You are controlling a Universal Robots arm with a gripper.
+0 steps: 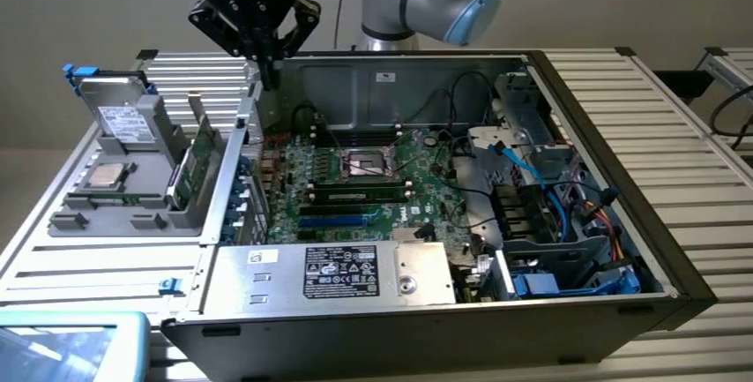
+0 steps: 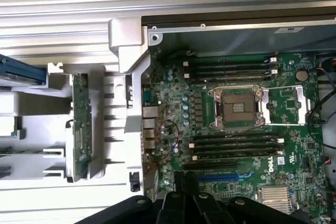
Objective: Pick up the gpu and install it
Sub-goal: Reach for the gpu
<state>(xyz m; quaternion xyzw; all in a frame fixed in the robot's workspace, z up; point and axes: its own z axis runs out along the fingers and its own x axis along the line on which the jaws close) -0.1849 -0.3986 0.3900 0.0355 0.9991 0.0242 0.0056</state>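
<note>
The gpu point(image 1: 196, 160) stands on edge in a grey holder point(image 1: 118, 214) outside the computer case, at the exterior view's left. In the wrist view the gpu point(image 2: 81, 124) shows edge-on as a thin green strip with a silver bracket beside it. My gripper point(image 1: 270, 63) hangs shut with nothing in it, above the case's back corner, just to the exterior view's right of the holder and well above the card. The shut black fingers point(image 2: 185, 190) show over the green motherboard point(image 2: 236, 108) near the blue slot point(image 2: 231, 176).
The open case holds the motherboard point(image 1: 353, 170), a silver power supply point(image 1: 341, 272) at the front, and drive bays with blue cables point(image 1: 553, 223) at the exterior view's right. The holder also carries a hard drive point(image 1: 123, 122) and a processor point(image 1: 112, 175). Ribbed metal table point(image 1: 682, 135) surrounds the case.
</note>
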